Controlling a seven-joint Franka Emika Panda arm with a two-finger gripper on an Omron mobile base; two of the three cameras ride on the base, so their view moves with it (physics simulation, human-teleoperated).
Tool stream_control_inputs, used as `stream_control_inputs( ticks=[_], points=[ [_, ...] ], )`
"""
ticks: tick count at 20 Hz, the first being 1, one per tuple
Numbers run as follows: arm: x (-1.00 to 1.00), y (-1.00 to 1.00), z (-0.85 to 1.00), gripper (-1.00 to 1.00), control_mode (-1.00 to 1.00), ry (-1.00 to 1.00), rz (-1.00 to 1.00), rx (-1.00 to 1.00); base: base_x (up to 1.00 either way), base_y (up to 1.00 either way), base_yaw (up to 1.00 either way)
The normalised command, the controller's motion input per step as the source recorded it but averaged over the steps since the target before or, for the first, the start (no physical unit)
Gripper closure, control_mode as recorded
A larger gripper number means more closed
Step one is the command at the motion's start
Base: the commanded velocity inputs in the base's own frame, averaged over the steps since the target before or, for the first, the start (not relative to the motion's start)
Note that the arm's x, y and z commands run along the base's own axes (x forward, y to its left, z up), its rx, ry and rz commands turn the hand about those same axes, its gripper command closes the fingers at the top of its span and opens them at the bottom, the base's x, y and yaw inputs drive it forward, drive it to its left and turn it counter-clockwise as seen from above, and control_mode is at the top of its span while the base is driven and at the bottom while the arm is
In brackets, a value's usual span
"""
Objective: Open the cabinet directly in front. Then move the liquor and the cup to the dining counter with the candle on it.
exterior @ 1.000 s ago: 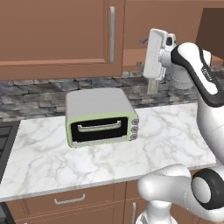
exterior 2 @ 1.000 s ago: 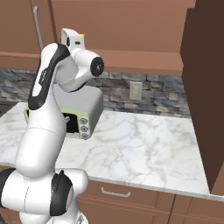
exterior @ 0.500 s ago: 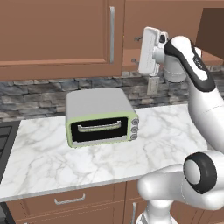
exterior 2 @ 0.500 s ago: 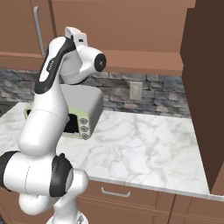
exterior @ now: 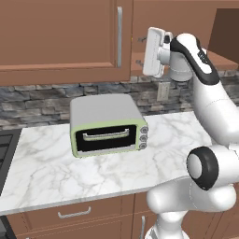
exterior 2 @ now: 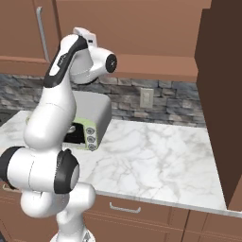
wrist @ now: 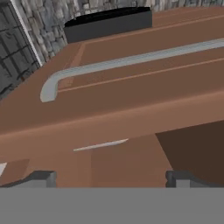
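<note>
Since a second ago the gripper (exterior: 140, 50) has risen and swung left toward the cabinet (exterior: 60, 37), now level with its door handle. Its jaws stand wide and hold nothing. The cabinet hangs on the far wall above the toaster oven (exterior: 107, 125), doors shut. Its handle (wrist: 127, 61), a stiff silver bar standing off the wood, looks the place to grip; the hinged door should swing rigidly but may resist at first.

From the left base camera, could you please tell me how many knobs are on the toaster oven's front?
3, stacked in a column at the right end of the toaster oven front: top knob, middle knob, bottom knob. None appear hidden.
</note>
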Motion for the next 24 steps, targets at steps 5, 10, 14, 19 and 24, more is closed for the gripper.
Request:
stream_control_inputs(
  ticks=[5,10,14,19,24],
  points=[
    [0.23,0.39,0.0,-1.0,-1.0,0.0,0.06,0.0,0.0,0.0,0.0],
    [0.26,0.34,-0.01,-1.0,-1.0,0.0,0.09,0.0,0.0,0.0,0.0],
    [-0.07,0.24,0.0,-1.0,-1.0,-0.04,0.16,-0.03,0.0,0.0,0.0],
    [-0.95,0.05,0.05,-1.0,-1.0,-0.27,0.22,-0.07,0.0,0.0,0.0],
    [-1.0,0.17,0.15,-1.0,-1.0,-0.4,0.16,-0.06,0.0,0.0,0.0]
  ],
)
